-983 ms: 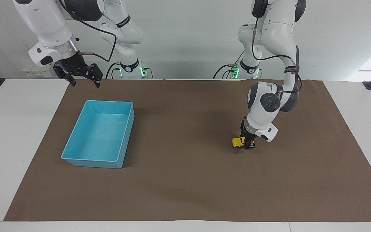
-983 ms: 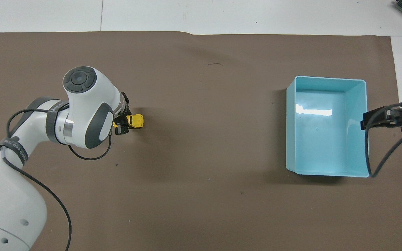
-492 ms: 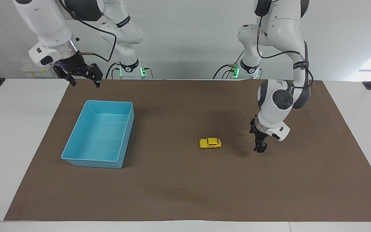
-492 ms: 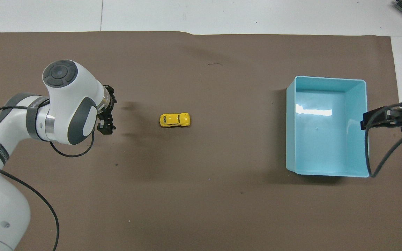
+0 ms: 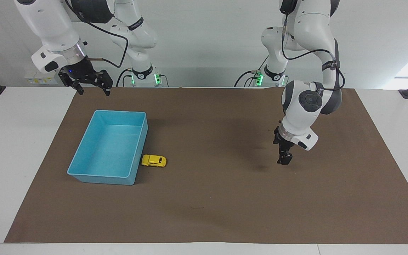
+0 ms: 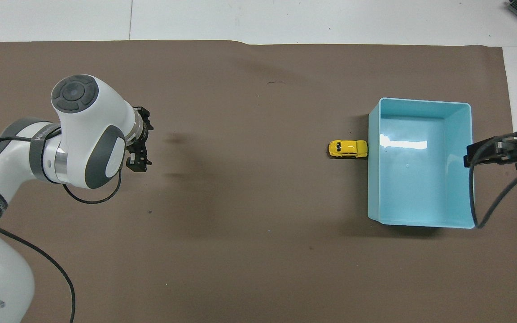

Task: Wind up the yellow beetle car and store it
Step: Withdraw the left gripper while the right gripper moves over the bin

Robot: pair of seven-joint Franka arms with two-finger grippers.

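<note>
The yellow beetle car point(image 5: 153, 160) point(image 6: 348, 149) stands on the brown mat, its nose against the outer side wall of the light-blue bin point(image 5: 99, 179) point(image 6: 373, 188). The bin has nothing in it. My left gripper point(image 5: 284, 159) point(image 6: 141, 141) hangs open and empty a little above the mat, toward the left arm's end of the table and well away from the car. My right gripper point(image 5: 94, 92) point(image 6: 483, 152) waits open and empty, raised high at the bin's end of the table.
The brown mat point(image 5: 204, 205) covers most of the white table point(image 5: 5, 148). Apart from the bin and the car, only bare mat shows.
The left gripper opened and let go of the car, then lifted a little. The car rolled across the mat from the left gripper to the bin's side wall. The right arm stayed still.
</note>
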